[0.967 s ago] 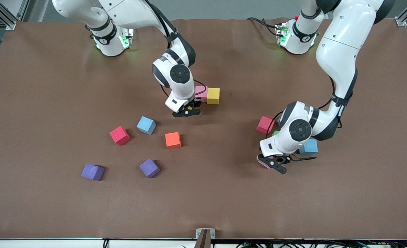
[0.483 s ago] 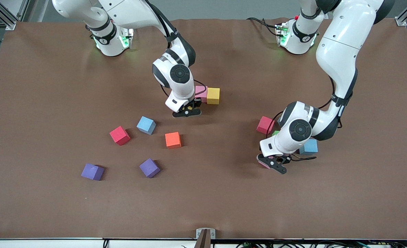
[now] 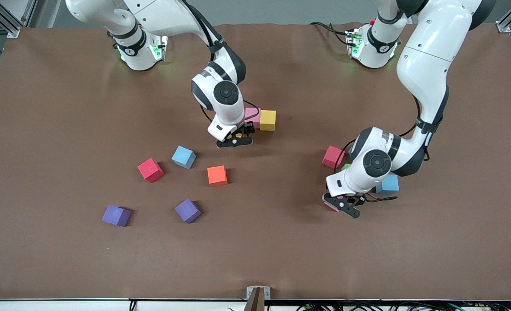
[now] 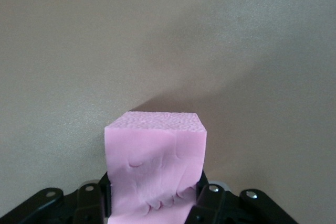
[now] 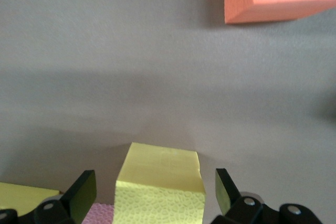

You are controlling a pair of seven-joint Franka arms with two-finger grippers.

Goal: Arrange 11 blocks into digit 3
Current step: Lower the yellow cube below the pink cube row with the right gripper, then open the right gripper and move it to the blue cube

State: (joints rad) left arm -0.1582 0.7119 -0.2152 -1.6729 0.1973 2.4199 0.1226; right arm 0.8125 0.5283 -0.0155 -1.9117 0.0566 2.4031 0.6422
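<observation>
Yellow block [image 5: 160,182] flat between open right claw [image 5: 152,192], left claw [image 4: 152,203] gripping pink block [image 4: 156,161]

No readable text, label, brand name, number or sign appears in any of the three views. The small matte foam cubes, such as the orange foam cube [image 3: 217,175] and the pink foam cube [image 4: 155,166], have plain faces with no print. The brown table mat [image 3: 281,250] carries no markings. The white robot arm bases each bear a small dark round emblem on the collar, one on the right arm's base and one on the left arm's base, but these are too small to read as any letter or word.
</observation>
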